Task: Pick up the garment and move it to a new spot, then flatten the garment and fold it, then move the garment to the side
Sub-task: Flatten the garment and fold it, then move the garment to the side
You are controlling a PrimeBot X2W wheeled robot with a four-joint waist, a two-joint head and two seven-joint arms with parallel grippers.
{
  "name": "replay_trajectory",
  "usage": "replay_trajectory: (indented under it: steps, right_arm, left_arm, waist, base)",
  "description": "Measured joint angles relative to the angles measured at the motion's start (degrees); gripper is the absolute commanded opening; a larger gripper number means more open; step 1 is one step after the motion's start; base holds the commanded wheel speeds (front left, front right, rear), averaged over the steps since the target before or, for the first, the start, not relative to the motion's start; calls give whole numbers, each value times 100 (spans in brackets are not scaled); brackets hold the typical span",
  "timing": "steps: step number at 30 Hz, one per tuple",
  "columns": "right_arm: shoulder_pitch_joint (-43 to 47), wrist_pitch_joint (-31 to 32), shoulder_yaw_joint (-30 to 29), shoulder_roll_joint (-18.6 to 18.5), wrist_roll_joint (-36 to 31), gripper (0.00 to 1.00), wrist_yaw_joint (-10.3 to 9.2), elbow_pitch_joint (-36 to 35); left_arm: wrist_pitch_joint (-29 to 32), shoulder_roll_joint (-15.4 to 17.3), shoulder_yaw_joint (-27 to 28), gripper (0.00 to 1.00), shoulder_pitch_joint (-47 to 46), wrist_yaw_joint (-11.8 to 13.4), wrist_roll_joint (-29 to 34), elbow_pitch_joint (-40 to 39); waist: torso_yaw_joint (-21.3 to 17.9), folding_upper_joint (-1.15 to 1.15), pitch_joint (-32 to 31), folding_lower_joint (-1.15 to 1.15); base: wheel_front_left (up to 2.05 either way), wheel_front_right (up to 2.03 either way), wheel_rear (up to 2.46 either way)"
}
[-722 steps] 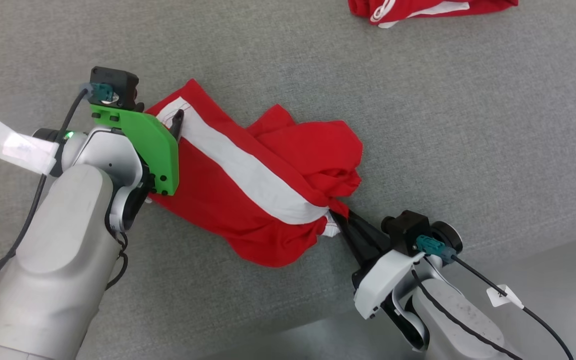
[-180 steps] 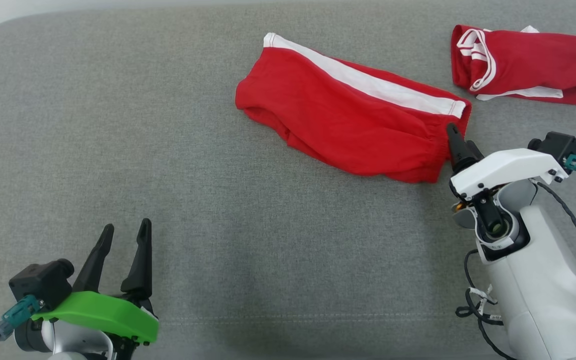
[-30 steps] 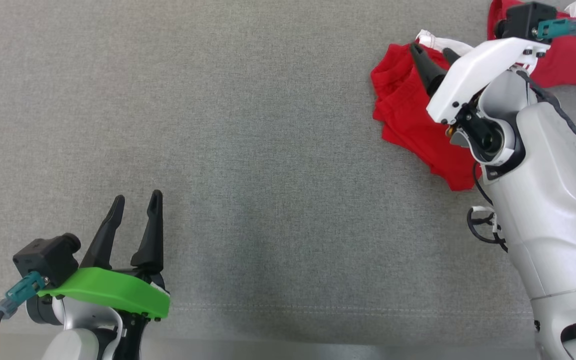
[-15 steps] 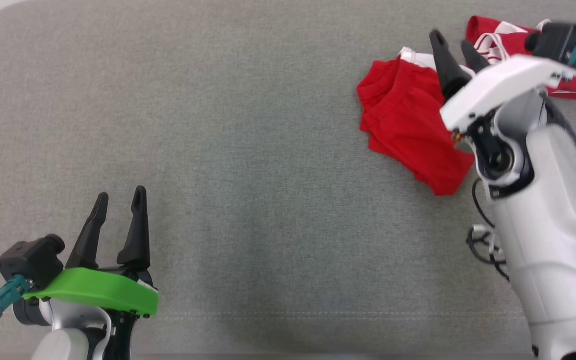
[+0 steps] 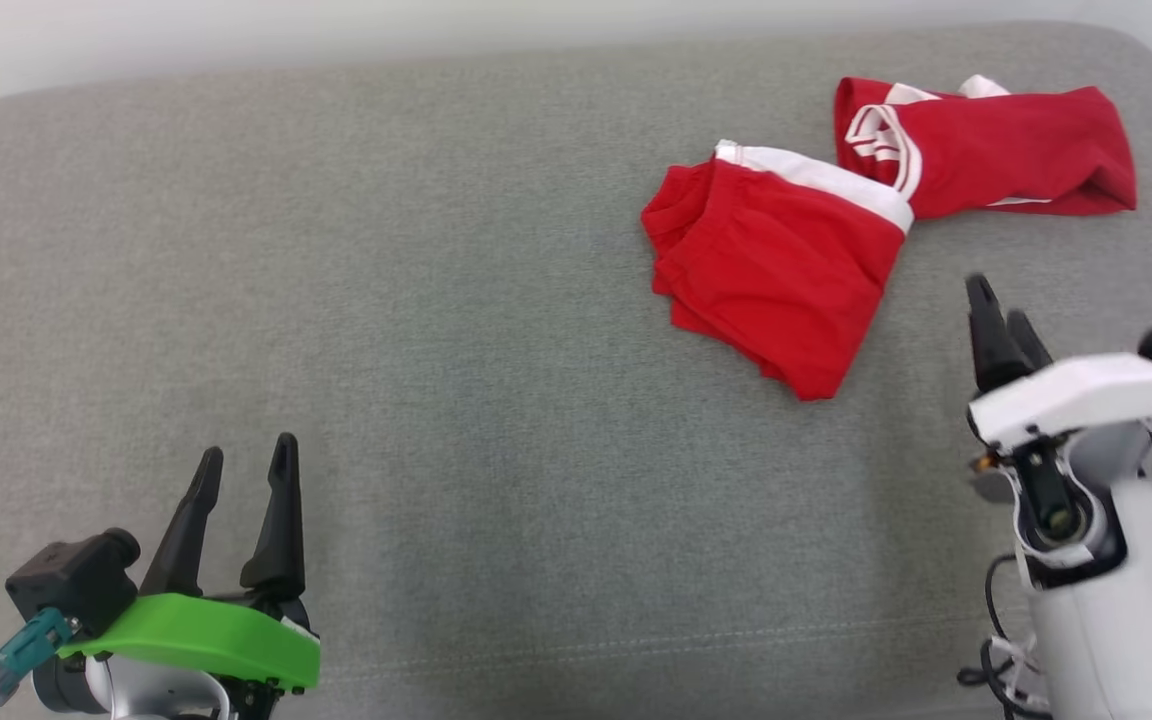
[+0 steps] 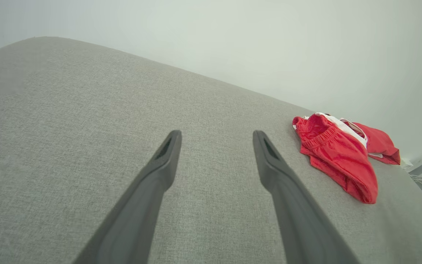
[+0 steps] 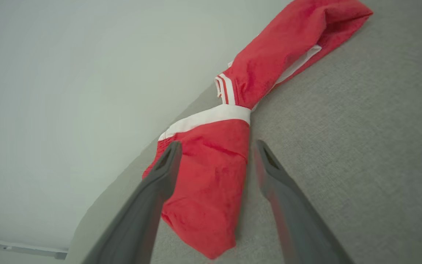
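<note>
Both the left tool [image 5: 248, 450] and right tool [image 5: 996, 303] hover with jaws apart.

Garment [image 5: 776, 280]: was a long folded strip lying apart from the second red garment [image 5: 1006, 160]; now a compact fold, white band touching it.
Right gripper [image 5: 999, 308]: was over the garment; now withdrawn, clear of it, fingers apart, empty.

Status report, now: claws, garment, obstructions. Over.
Left claw open, empty. Right claw open, clear of the cloth. Folded red shorts lie flat, waistband touching second red garment. Nothing between claws and shorts.
</note>
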Motion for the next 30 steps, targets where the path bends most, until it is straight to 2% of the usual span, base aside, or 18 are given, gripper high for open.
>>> replay_trajectory:
  steps: [6,18,30]
  right_arm:
    - [276,8,-236,21,595,100,-31,0]
    - [269,216,-5,21,620,100,-31,19]
    - [-91,353,-140,20,985,100,-33,199]
  left_arm:
    - [81,1,-87,100,21,3,24,-154]
    - [211,8,-214,100,13,3,110,-342]
    - [321,47,-243,100,-116,46,179,-612]
  waist:
    - [-102,0,14,0]
    - [86,0,235,0]
    - [412,0,565,0]
  base:
    - [0,0,0]
    - [0,0,0]
    - [0,0,0]
